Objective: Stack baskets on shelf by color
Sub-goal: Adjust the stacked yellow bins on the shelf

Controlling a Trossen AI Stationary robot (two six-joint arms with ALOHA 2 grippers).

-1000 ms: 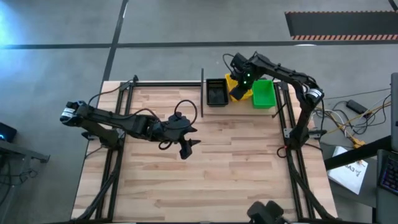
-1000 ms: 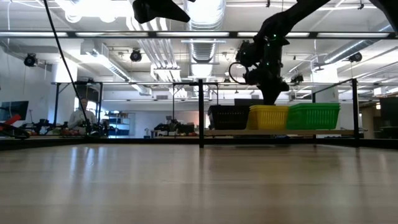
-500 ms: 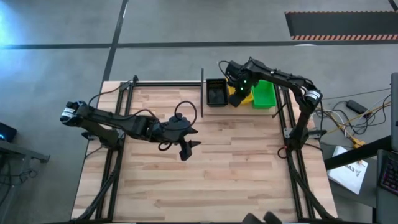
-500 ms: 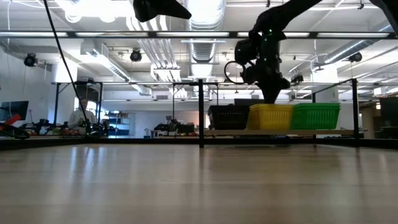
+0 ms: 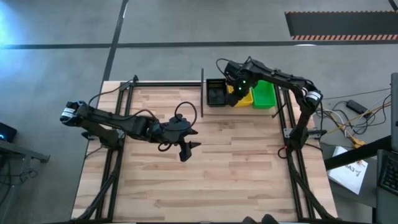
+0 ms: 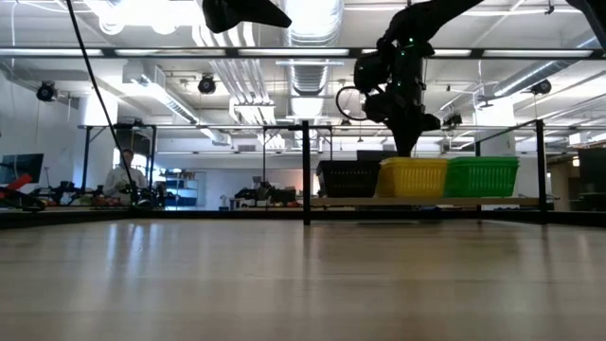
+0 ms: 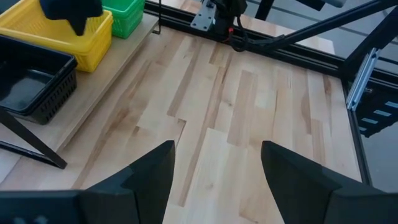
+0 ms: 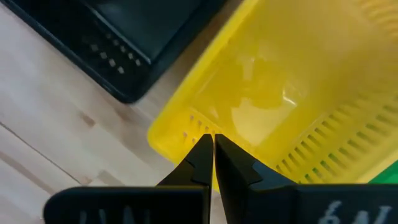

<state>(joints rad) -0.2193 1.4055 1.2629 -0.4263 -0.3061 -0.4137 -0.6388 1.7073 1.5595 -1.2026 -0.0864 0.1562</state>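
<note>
A black basket (image 5: 216, 93), a yellow basket (image 5: 246, 98) and a green basket (image 5: 263, 93) stand side by side on the shelf (image 6: 417, 201) at the table's far edge. Their bottoms rest on its pale board. My right gripper (image 5: 234, 96) is shut and points down. In the right wrist view its tips (image 8: 213, 138) stand at the yellow basket's (image 8: 280, 81) rim, at the corner next to the black basket (image 8: 137, 31). My left gripper (image 5: 189, 149) hangs open above the table's middle with nothing between its fingers (image 7: 217, 149). My right gripper comes from above, pointing down, with its shut fingertips (image 8: 202, 149) at the yellow basket's rim (image 8: 186, 118). In the low view they end level with the rim (image 6: 413, 159). I cannot tell whether they touch it.
Black frame rails run along the table's left (image 5: 115, 124) and right (image 5: 289, 124) sides, and the shelf's black post (image 5: 202, 93) stands left of the black basket. Bare wood lies between the arms. A person (image 6: 123, 175) sits in the room beyond.
My right gripper has gone toward the table's near side above the yellow basket and has rolled a little. It stays shut. The yellow basket has moved toward the near side too; the black one has kept its place.
</note>
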